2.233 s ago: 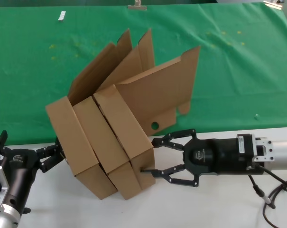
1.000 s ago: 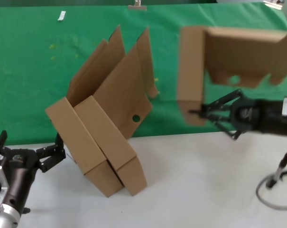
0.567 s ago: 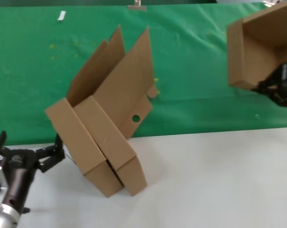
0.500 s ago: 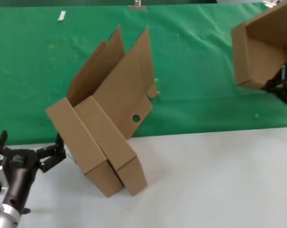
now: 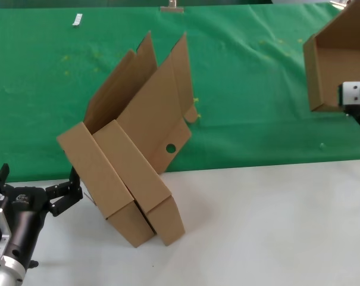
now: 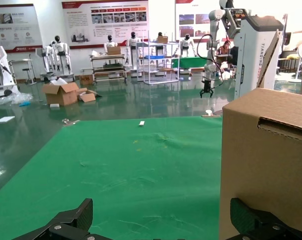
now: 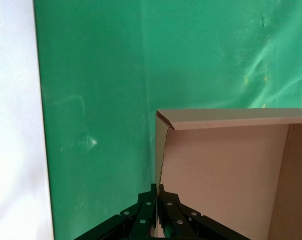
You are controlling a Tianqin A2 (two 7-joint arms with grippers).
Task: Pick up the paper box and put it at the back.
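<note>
My right pincer (image 7: 158,192) is pinched tight on one wall of the shallow brown cardboard paper box (image 5: 334,65), holding it up over the wide bright-green cloth (image 5: 251,89) at the back. The picking up is done; I think only setting it down and letting go is left. My left pincer (image 5: 56,196) waits open beside the two other brown boxes (image 5: 129,173).

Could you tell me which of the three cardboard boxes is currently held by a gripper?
The paper box at the far right, over the green cloth: the right gripper pinches its wall. The other two boxes lean together unheld.

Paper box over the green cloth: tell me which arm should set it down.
Right. The right gripper is shut on the paper box above the green cloth. The left gripper sits open by the two stacked boxes.
</note>
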